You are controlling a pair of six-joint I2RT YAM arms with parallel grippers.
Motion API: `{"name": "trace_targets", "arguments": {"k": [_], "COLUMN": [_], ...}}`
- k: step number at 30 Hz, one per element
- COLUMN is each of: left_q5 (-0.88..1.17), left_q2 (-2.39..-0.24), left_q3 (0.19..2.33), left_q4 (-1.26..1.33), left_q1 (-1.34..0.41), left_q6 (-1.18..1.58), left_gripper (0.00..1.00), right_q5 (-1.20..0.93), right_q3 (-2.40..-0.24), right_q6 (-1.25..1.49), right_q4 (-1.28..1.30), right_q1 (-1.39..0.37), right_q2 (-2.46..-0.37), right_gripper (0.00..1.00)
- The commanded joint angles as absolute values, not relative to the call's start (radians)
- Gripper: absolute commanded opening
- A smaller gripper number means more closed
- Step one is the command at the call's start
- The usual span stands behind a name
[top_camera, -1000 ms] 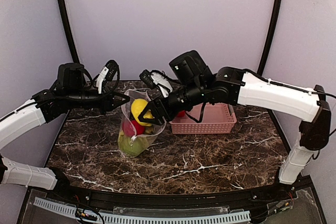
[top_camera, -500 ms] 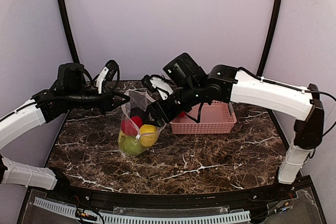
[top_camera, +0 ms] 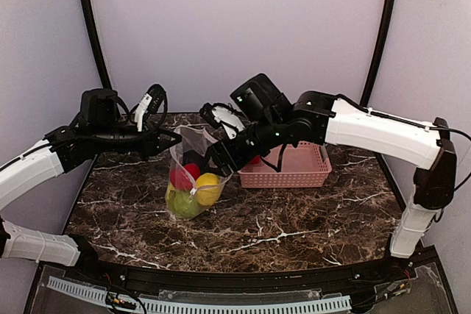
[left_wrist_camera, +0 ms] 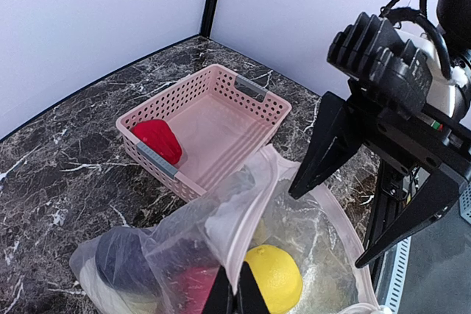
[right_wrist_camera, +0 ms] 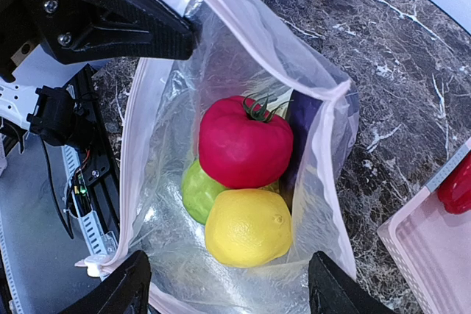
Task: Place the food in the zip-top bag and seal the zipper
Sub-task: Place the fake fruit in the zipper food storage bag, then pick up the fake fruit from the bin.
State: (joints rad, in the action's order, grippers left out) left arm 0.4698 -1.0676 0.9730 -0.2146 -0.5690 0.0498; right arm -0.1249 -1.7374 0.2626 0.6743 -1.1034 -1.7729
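Note:
The clear zip-top bag point(top_camera: 193, 182) stands open on the marble table. Inside lie a red tomato-like piece point(right_wrist_camera: 243, 141), a green piece point(right_wrist_camera: 197, 190), a yellow round piece point(right_wrist_camera: 249, 227) and something dark purple point(right_wrist_camera: 307, 119). The zipper point(right_wrist_camera: 136, 145) runs open along the rim. My left gripper point(top_camera: 174, 140) is shut on the bag's rim point(left_wrist_camera: 250, 218) and holds it up. My right gripper point(top_camera: 218, 161) is open and empty just above the bag's mouth; its fingers point(left_wrist_camera: 324, 148) show in the left wrist view. A red bell pepper point(left_wrist_camera: 157, 140) lies in the pink basket.
The pink lattice basket point(top_camera: 294, 170) stands right of the bag, close to it, under my right arm. Its corner shows in the right wrist view point(right_wrist_camera: 434, 255). Purple walls close in the table on three sides.
One second ago my right gripper held the yellow piece at the bag's mouth. It has let go; the yellow piece now lies in the bag. My left gripper has not moved.

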Motion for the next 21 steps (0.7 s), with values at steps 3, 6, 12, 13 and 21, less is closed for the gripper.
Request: {"name": "trace_targets", "arguments": {"k": [3,6,12,13,21], "left_q5": [0.427,0.414,0.402,0.4,0.402], "left_q2": [-1.008,-0.997,-0.989,-0.987,-0.985], "left_q3": [0.941,0.94,0.939,0.938,0.938], "left_q4": [-0.17,-0.171,-0.171,-0.171,-0.17], "left_q1": [-0.563,-0.563,-0.563,-0.563,-0.562], "left_q6": [0.057,0.054,0.054,0.055,0.055], "left_gripper": [0.01,0.01,0.01,0.01,0.01], "right_q5": [-0.073,-0.029,0.02,0.027,0.055], "right_q3": [-1.68,-1.666,-1.643,-1.638,-1.564], "right_q6": [0.237,0.241,0.292,0.302,0.377], "right_q4": [0.574,0.576,0.579,0.579,0.574], "right_q1": [-1.102,-1.096,-1.032,-1.018,-0.871], "right_q2": [-1.642,-1.614,-1.597,-1.597,-1.626], "right_gripper": [0.72,0.72,0.72,0.72,0.74]}}
